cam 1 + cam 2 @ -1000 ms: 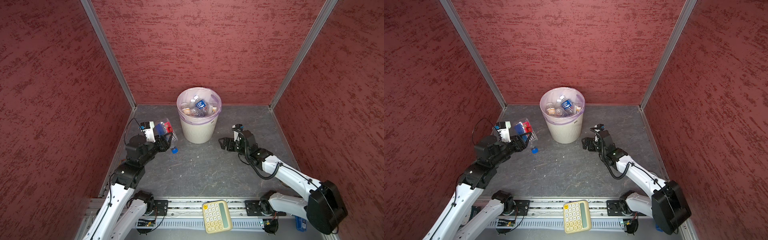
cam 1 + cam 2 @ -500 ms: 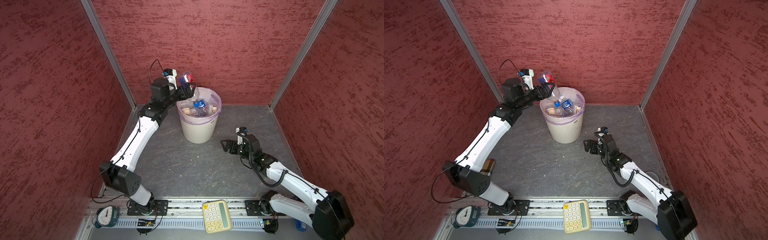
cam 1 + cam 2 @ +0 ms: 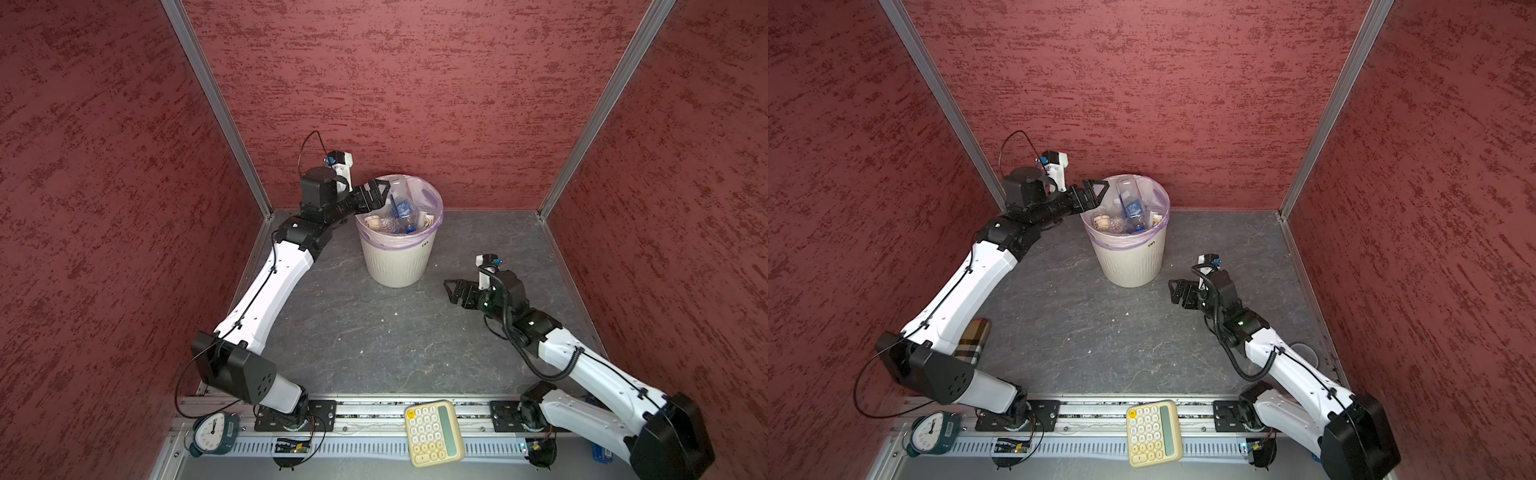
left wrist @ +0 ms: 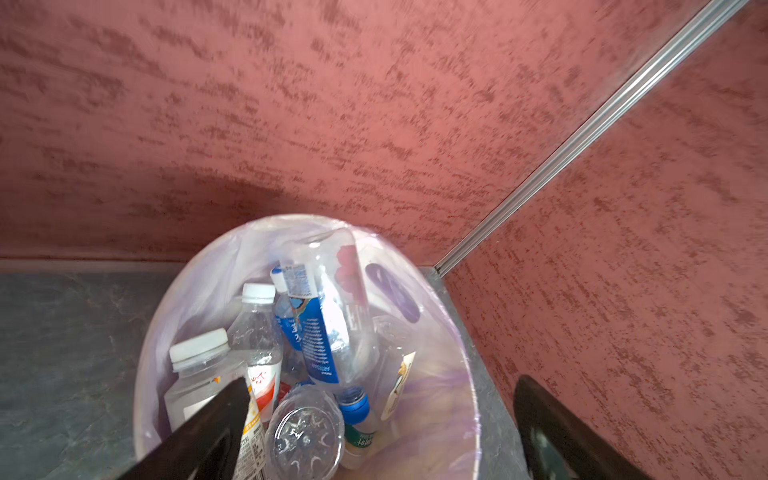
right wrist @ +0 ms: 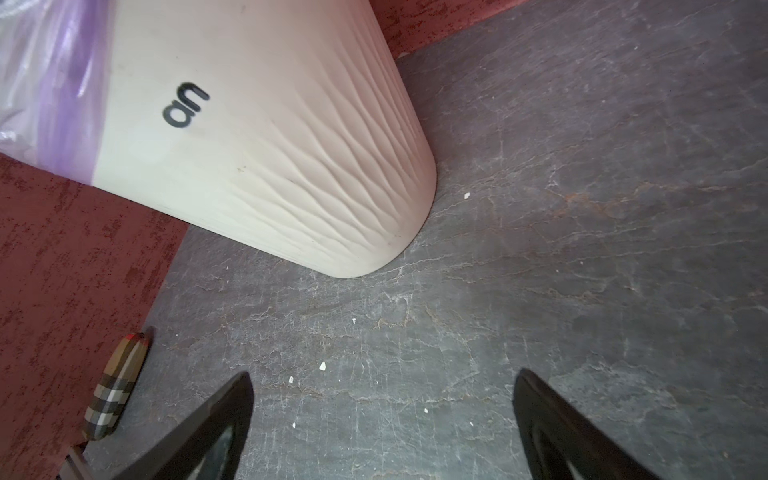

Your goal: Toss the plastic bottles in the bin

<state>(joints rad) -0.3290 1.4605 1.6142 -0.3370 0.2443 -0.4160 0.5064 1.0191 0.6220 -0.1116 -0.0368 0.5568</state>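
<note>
- Release is the step in hand, judging by both top views. The left end effector hangs at the rim of the bin, jaws spread wide with nothing between them. The plastic bottles lie heaped inside the lilac liner.
- In a top view the right end effector hovers low over the grey surface, beside the foot of the bin but apart from it. It is fully spread and empty. No bottle shows on the surface. A plaid case lies partly under the left arm, and a calculator and a clock sit on the front rail.
- The left wrist view looks between two black fingers straight into the bin. A blue-labelled bottle stands cap down, leaning toward the far side of the liner. A white-capped bottle and others are packed around it. Neither finger touches any of them.
- The right wrist view shows the bin's ribbed cream wall and bare slate between the wide-apart fingers, with the plaid case off to one side. Nothing is gripped.
- The task looks finished or nearly so. The next move calls for lifting the left arm back clear of the rim without snagging the liner. After that, any spot the arms hide should be checked for a leftover bottle.
</note>
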